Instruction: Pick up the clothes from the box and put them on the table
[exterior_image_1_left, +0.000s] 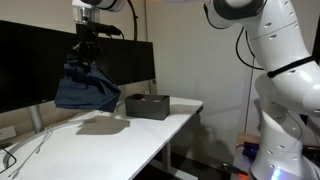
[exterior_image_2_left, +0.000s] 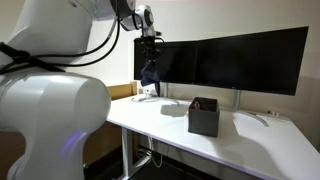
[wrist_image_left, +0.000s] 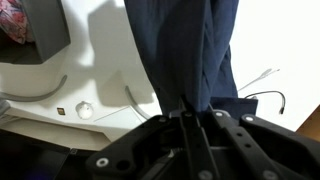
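Observation:
A dark blue garment (exterior_image_1_left: 86, 90) hangs from my gripper (exterior_image_1_left: 88, 62), well above the white table (exterior_image_1_left: 90, 145). In the wrist view the blue cloth (wrist_image_left: 185, 50) runs down from between the shut fingers (wrist_image_left: 188, 112). The dark grey box (exterior_image_1_left: 147, 105) stands on the table to the right of the hanging cloth; it also shows in an exterior view (exterior_image_2_left: 203, 116). There the gripper (exterior_image_2_left: 150, 58) holds the cloth (exterior_image_2_left: 149, 75) up in front of the monitors, to the left of the box. I can see something pink and patterned inside the box.
Two black monitors (exterior_image_2_left: 230, 60) stand along the back of the table. White cables (exterior_image_1_left: 25, 150) lie on the table near its left end, and cables (wrist_image_left: 262, 90) show in the wrist view. A cardboard box (exterior_image_2_left: 120, 92) sits beside the table.

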